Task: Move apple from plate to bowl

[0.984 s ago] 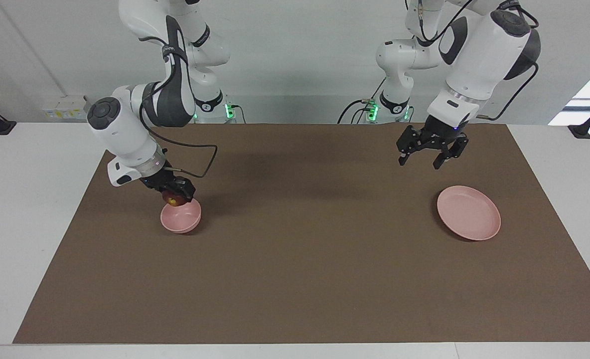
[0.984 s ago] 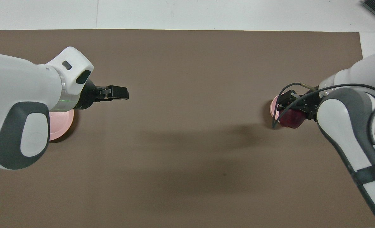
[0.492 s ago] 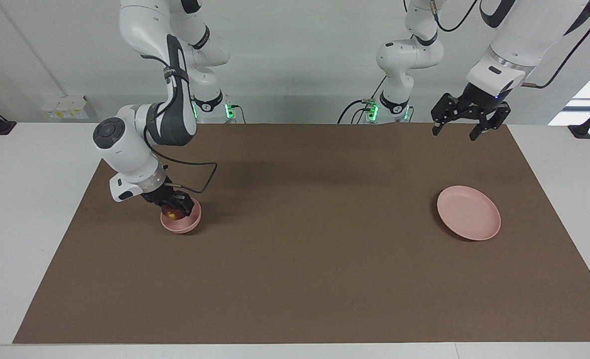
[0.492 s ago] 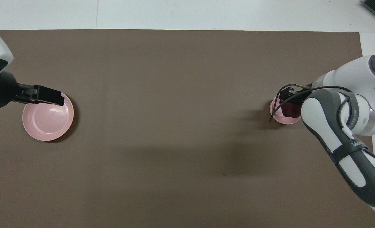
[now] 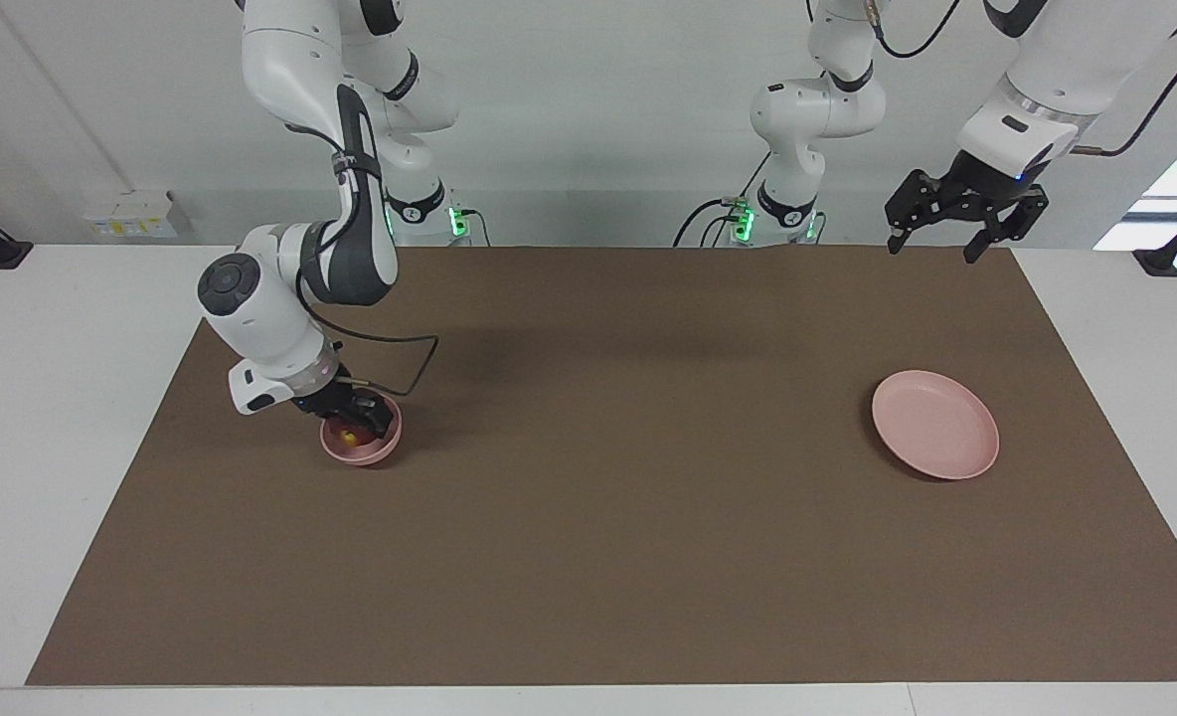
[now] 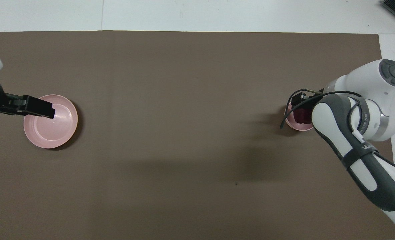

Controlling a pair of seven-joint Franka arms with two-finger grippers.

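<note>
The apple (image 5: 348, 434) is held low inside the bowl (image 5: 361, 445), a dark red fruit with a small yellowish patch showing between the black fingers. It is clamped by the closed jaws of the right gripper (image 5: 354, 423), which is dipped into the bowl from the side nearer the robots; whether the apple touches the bowl's bottom cannot be told. In the overhead view the apple (image 6: 302, 115) is seen as a dark red mass within the bowl's (image 6: 294, 124) pink rim, largely covered by the right gripper (image 6: 300, 106) and the arm's white wrist.

The bowl is set on the brown mat (image 5: 608, 517) toward the right arm's end of the table (image 5: 42, 328). The plate (image 5: 934, 438) is laid flat on the same mat toward the left arm's end, well apart from the bowl, and nothing is carried on it.

The left gripper (image 5: 966, 214) is raised high in the air over the left arm's end of the mat, with its jaws spread wide and nothing between them. In the overhead view the left gripper (image 6: 39, 110) is seen overlapping the plate's (image 6: 55, 133) rim.
</note>
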